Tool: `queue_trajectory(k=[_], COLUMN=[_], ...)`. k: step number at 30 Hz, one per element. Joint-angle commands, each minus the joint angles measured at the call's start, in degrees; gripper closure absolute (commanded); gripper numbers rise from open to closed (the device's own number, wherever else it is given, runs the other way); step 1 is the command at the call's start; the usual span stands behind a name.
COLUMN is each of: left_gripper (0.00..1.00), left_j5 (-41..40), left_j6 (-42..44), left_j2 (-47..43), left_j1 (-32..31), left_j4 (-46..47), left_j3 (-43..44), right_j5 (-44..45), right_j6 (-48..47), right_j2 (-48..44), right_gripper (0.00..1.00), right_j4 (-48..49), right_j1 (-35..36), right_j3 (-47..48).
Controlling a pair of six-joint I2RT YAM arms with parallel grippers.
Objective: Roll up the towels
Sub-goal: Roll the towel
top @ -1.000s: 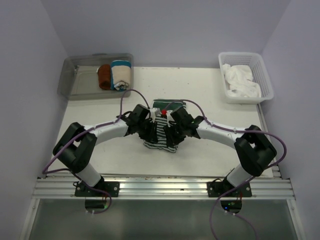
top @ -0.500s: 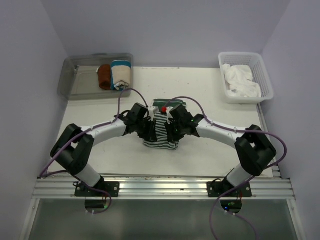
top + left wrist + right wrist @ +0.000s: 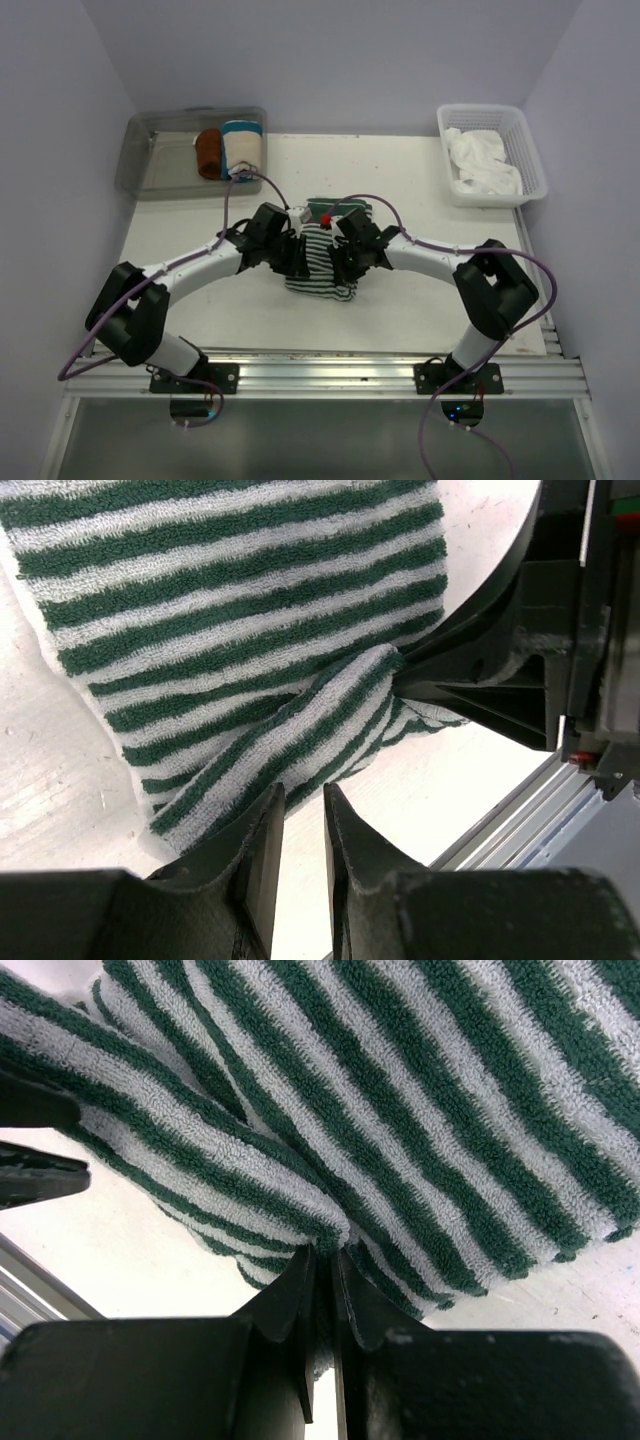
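Observation:
A green-and-white striped towel point(image 3: 320, 268) lies bunched at the table's middle, between both grippers. My left gripper point(image 3: 298, 258) is at its left side. In the left wrist view the gripper point(image 3: 303, 802) stands slightly open, with bare table between the fingers and a raised fold of the towel point(image 3: 230, 610) just past the tips. My right gripper point(image 3: 341, 262) is at the towel's right side. In the right wrist view the gripper point(image 3: 322, 1257) is shut on a pinched fold of the towel point(image 3: 450, 1110). The right gripper's fingers also show in the left wrist view point(image 3: 480, 670).
A clear bin point(image 3: 160, 170) at the back left holds a rolled brown towel point(image 3: 208, 153) and a rolled white towel with a teal band point(image 3: 243, 148). A white basket point(image 3: 525, 150) at the back right holds white towels point(image 3: 483, 165). A metal rail point(image 3: 330, 375) runs along the near edge.
Both grippers have stayed about where they were over the towel. The left arm's elbow has swung outward and lower.

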Motion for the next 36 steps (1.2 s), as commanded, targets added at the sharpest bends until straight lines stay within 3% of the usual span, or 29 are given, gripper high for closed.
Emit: queue_trajectory(k=[1,9,18,19,23,27,32,36], left_gripper=[0.73,0.73,0.75,0.75,0.76,0.76,0.76,0.76], left_j5=[-0.4,-1.6,-7.1,-6.9,-5.5,-4.1,-3.4,-3.3], left_j6=[0.9,-0.6,-2.9,-3.0,-3.3,-3.0,-2.1,-1.4], left_j2=[-3.5,-6.3,-1.5,-0.6,2.0,2.5,2.5,2.8], left_j1=[0.4,0.4,0.3,0.4,0.3,0.3,0.4,0.3], left_j4=[-1.0,-1.4,2.2,2.7,4.0,4.5,3.4,2.7], left_j3=[-0.9,-3.4,-3.4,-3.4,-3.1,-3.0,-1.8,-1.1], right_j5=[0.7,0.3,0.5,0.6,3.1,7.6,11.0,14.8], right_j6=[-0.2,0.1,0.3,0.3,0.5,-0.2,0.2,0.9], right_j2=[1.9,1.7,-0.3,-0.6,-4.1,-8.3,-14.3,-15.7], right_gripper=[0.96,0.97,0.95,0.94,0.71,0.58,0.58,0.68], right_j4=[1.3,1.6,1.6,1.1,-0.4,-5.2,-7.5,-8.5], right_j1=[-0.4,-0.9,-1.5,-1.5,-1.5,-1.3,0.4,3.1], right_j3=[0.6,0.1,-1.4,-1.5,-2.3,-0.9,-1.7,-1.4])
